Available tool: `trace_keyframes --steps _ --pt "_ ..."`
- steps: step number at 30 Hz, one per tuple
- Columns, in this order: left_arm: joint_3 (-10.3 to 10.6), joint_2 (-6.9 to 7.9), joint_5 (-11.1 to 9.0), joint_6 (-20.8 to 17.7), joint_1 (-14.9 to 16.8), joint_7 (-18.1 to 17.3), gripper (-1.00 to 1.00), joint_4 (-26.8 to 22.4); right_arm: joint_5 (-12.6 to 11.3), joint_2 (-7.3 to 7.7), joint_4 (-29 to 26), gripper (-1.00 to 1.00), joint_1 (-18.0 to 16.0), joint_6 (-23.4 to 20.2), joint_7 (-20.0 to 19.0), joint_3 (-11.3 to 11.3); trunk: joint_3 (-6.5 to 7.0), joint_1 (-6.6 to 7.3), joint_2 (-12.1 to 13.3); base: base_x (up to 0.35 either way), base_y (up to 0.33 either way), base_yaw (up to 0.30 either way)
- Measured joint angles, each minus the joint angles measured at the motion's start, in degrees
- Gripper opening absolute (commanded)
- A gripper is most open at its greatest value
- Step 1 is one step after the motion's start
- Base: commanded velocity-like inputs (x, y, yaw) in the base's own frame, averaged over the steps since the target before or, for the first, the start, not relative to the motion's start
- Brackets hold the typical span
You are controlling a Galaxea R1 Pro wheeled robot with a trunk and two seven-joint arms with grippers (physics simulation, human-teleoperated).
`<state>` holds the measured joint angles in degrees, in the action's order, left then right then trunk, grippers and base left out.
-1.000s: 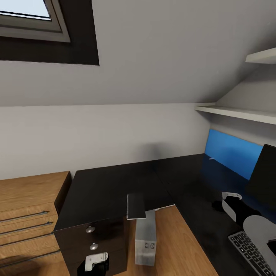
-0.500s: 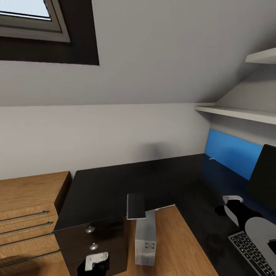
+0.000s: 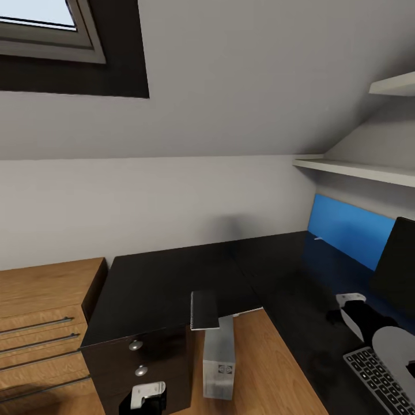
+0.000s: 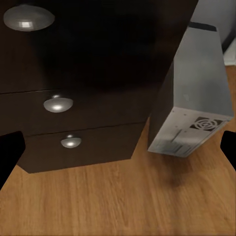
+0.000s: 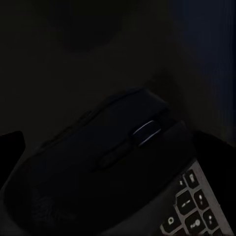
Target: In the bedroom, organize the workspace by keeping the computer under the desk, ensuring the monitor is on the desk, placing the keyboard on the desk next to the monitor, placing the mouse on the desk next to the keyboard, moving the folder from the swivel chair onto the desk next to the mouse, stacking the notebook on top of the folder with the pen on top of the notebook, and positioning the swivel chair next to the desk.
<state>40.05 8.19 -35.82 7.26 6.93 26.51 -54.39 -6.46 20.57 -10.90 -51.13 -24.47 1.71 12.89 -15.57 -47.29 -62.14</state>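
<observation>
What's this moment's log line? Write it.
right gripper: at mouse beside keyboard, grip unclear | left gripper: open, facing computer | notebook: on desk

Legible text: none. Computer's visible end has small round fan grille. Keyboard (image 5: 199, 206) key legends visible, too small to read.

light wood cabinet (image 3: 40, 305), dark rail handles, lower left | skylight window (image 3: 43, 29), dark surround, upper left | white wall shelves (image 3: 357, 169) at right | wood floor (image 4: 118, 201)
</observation>
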Motion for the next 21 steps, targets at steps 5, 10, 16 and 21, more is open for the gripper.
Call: trace_keyframes --steps 5,10,16,21 --pt "0.0 -0.20 0.0 0.0 0.0 0.1 1.00 0.0 -0.3 0.76 -0.2 -1.00 0.0 0.1 0.1 -0.2 -0.71 -0.87 -1.6 0.000 0.000 0.000" --pt "-0.1 -0.33 0.0 0.0 0.0 0.1 1.00 0.0 -0.4 0.81 -0.2 -1.00 0.0 -0.1 0.3 -0.3 -1.61 -1.97 -3.6 0.000 0.000 0.000" --pt "-0.1 -0.40 -0.1 0.0 0.0 0.2 1.00 0.1 -0.6 0.68 -0.2 -1.00 0.0 -0.2 0.2 -0.8 -2.69 -3.29 -6.0 0.000 0.000 0.000" --pt "-0.2 -0.36 0.0 0.0 0.0 0.2 1.00 0.1 -0.7 0.66 -0.2 -1.00 0.0 -0.3 0.1 -1.5 -3.59 -4.39 -8.0 0.000 0.000 0.000"
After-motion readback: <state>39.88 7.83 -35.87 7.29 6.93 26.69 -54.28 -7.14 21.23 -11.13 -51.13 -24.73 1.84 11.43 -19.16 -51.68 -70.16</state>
